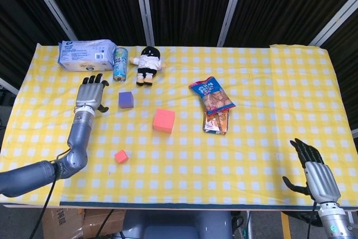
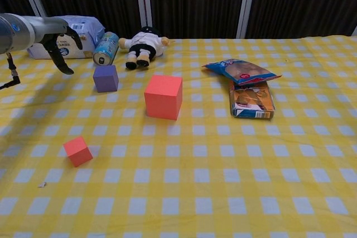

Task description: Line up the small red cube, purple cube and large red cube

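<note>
The small red cube (image 1: 121, 157) (image 2: 77, 151) lies near the front left of the yellow checked table (image 1: 263, 138). Behind it the purple cube (image 1: 126, 99) (image 2: 105, 78) sits at the back left. The large red cube (image 1: 164, 120) (image 2: 163, 97) stands near the middle. My left hand (image 1: 92, 90) (image 2: 58, 45) hovers just left of the purple cube, fingers spread, holding nothing. At the table's front right corner my right hand (image 1: 313, 172) stays open, away from all cubes.
A white tissue pack (image 1: 86, 55), a lying can (image 1: 120, 64) and a small doll (image 1: 146, 64) line the back left. A snack bag (image 1: 211, 94) and a small box (image 1: 216, 122) lie right of the large red cube.
</note>
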### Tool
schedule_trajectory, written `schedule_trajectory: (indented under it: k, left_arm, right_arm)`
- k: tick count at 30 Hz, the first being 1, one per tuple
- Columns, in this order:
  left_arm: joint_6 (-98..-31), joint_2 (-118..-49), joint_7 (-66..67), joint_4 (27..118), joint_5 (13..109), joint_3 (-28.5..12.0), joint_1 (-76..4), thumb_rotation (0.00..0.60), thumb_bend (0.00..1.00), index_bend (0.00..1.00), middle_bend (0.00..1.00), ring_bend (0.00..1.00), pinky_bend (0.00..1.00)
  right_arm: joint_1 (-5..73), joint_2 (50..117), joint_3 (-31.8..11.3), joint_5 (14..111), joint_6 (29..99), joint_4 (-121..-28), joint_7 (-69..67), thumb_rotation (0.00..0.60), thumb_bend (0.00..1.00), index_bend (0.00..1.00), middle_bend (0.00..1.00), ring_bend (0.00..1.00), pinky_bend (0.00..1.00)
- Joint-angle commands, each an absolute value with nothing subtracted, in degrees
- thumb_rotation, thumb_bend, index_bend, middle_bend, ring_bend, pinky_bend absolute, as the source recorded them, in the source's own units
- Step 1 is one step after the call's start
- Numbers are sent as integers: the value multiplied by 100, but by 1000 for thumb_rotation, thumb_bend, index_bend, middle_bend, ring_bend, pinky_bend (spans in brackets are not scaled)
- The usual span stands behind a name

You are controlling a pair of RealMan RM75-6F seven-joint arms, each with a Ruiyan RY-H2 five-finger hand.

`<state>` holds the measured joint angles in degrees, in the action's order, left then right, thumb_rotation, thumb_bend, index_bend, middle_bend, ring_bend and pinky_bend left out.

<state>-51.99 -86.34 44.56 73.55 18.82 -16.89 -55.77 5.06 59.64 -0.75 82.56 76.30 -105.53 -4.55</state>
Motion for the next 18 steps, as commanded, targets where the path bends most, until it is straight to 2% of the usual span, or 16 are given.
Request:
schedule_trajectory:
  k: [1, 18]
  left_arm:
    - [-5086, -8861, 4584, 7075, 1720, -1666, -5770, 600, 258, 213, 0, 0, 0]
    - [-4638, -9677, 4883, 5882, 1176, -1635, -6290, 600, 289, 215, 0, 0, 0]
  right_arm:
    - [506, 5952, -70, 8265, 7626, -10557, -481, 600, 345, 0, 0, 0, 0]
    - [484, 5882, -66, 8240, 7633, -10566, -675, 600, 344, 0, 0, 0, 0]
